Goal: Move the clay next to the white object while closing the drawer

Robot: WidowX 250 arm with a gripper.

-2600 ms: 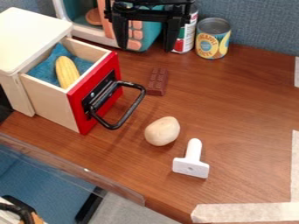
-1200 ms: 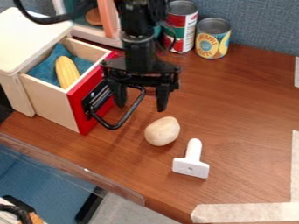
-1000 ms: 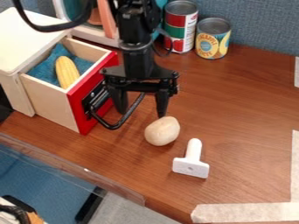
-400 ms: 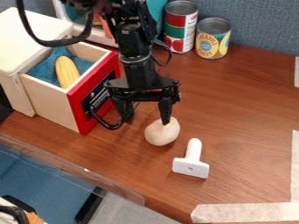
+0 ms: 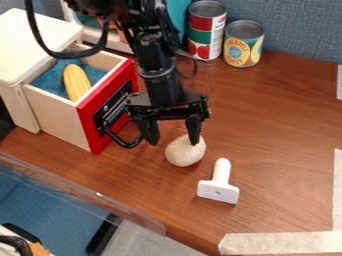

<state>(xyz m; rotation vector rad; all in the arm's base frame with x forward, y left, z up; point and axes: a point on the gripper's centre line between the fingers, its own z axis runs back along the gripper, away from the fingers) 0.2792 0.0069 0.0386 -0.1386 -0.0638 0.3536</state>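
Near edge of tbl (image 5: 280, 165): tape strip (image 5: 287, 243), lower R. Up from it, white obj (image 5: 219, 187) lies w/ its stem pointing away, wide end nearer cam. Clay (image 5: 183, 154), a rounded beige lump, sits on tbl just beyond white obj & a bit L, close but apart. Gripper (image 5: 174, 142) is right over/behind clay, pointing down, fingers spread; R finger's tip overlaps clay's top in view, can't tell if touching. L of it, red-front drawer (image 5: 57, 117) is pulled out, w/ corn (image 5: 76, 81) on blue cloth (image 5: 48, 81) inside. Far back: 2 cans, red/green (image 5: 206, 30) & yellow-label (image 5: 243, 44), upright side by side.
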